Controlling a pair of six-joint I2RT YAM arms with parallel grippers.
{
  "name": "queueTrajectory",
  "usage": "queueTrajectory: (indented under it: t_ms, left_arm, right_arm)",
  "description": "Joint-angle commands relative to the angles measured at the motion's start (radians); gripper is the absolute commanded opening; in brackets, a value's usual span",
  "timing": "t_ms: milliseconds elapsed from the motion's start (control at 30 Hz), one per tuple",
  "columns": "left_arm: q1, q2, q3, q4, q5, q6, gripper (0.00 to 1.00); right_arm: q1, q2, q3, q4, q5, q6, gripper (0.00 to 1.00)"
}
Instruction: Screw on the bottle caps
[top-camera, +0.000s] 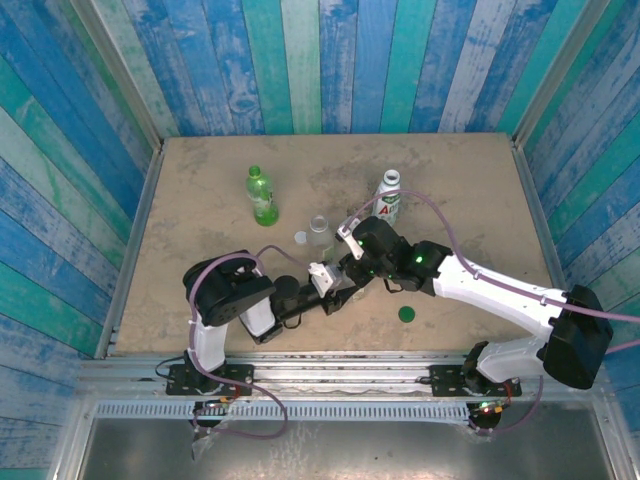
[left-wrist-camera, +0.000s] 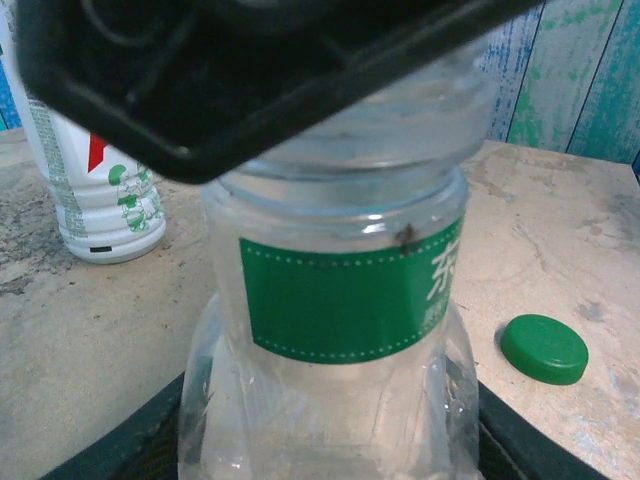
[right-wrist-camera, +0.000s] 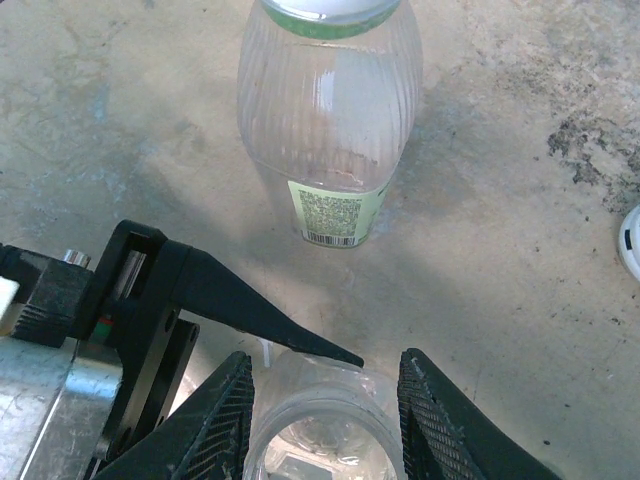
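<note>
Plastic of the tall clear bottle, green-banded and seemingly empty, crumples in my clamped left pincer, while my right pincer straddles its open neck, whether pressing I cannot tell; left wrist view catches the dark green cap on the table, right wrist view the ribbed short clear bottle.

Clear bottle gripped in my left hand filling my right hand's gap, ribbed bottle just ahead, bare worktop either side.
</note>
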Motion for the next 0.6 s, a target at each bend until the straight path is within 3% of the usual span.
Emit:
queueTrajectory:
  t_ms: [0,133,267,400,567]
  left_arm:
    - [-0.002,0.031,0.009,0.154,0.021,0.007,0.52]
    - [-0.001,0.022,0.001,0.149,0.021,0.012,0.51]
    - [0.0,0.01,-0.008,0.137,0.031,0.017,0.52]
    - [0.0,-0.006,-0.008,0.103,0.056,0.031,0.53]
    - [0.0,-0.016,-0.009,0.102,0.081,0.021,0.53]
  right_arm:
    - [-0.003,0.009,-0.035,-0.056,-0.014,0.019,0.4]
    - [-0.003,-0.018,-0.027,-0.058,-0.012,0.023,0.45]
    - [-0.003,-0.091,-0.026,-0.039,-0.016,0.024,0.64]
    - [-0.004,-0.21,-0.094,0.057,0.011,0.014,0.76]
    - [-0.053,-0.352,-0.21,0.14,0.154,0.089,0.78]
